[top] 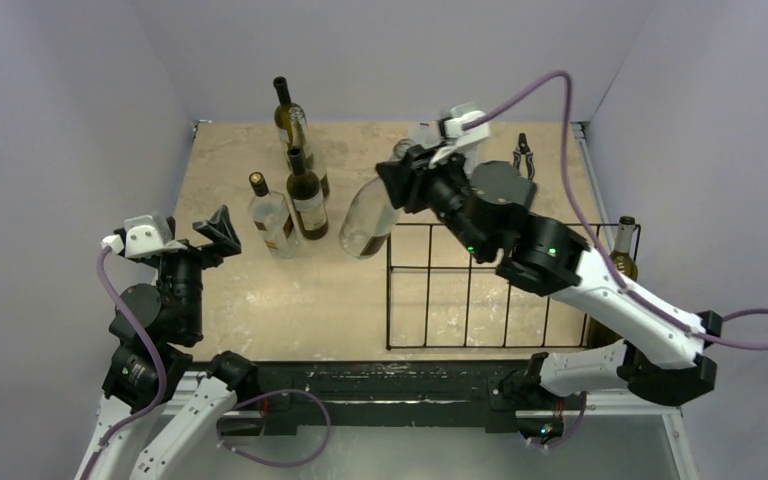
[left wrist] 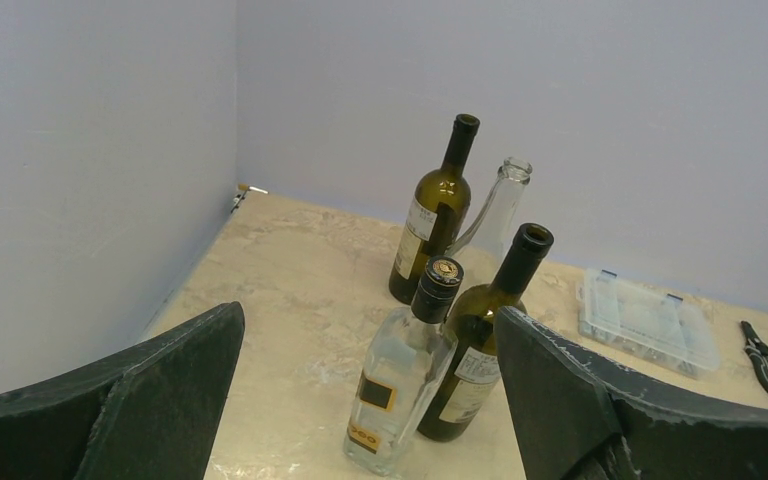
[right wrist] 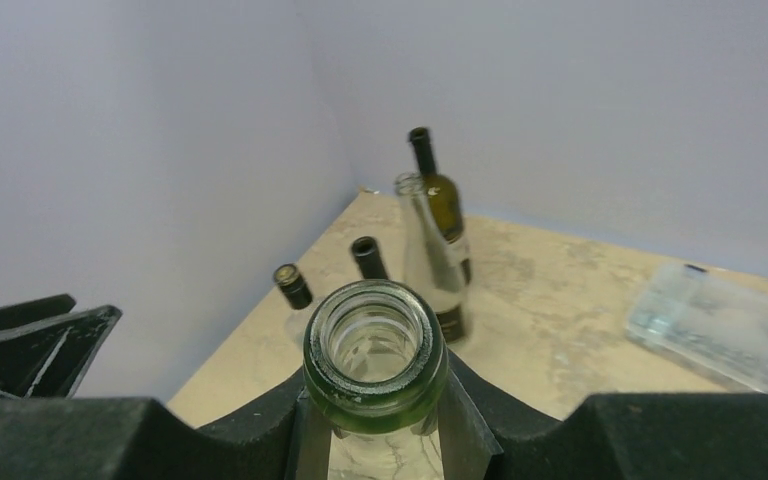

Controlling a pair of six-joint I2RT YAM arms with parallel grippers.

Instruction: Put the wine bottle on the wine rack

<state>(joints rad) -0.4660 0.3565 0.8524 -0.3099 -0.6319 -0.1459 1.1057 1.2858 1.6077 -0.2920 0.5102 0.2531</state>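
Observation:
My right gripper (top: 407,182) is shut on the neck of a clear wine bottle (top: 366,226). The bottle hangs tilted just left of the far left corner of the black wire wine rack (top: 480,287). In the right wrist view the bottle's green-tinted open mouth (right wrist: 375,352) sits between my gripper's (right wrist: 375,425) dark fingers. My left gripper (top: 218,232) stands open at the left, empty. In the left wrist view its fingers (left wrist: 150,390) frame a square clear bottle (left wrist: 400,375) further off.
Standing left of the rack are a square clear bottle (top: 272,220), a labelled dark green bottle (top: 307,195) and two more bottles behind (top: 288,112). Another bottle (top: 621,250) stands at the rack's right end. A clear plastic box (left wrist: 645,322) and pliers (top: 523,155) lie at the back.

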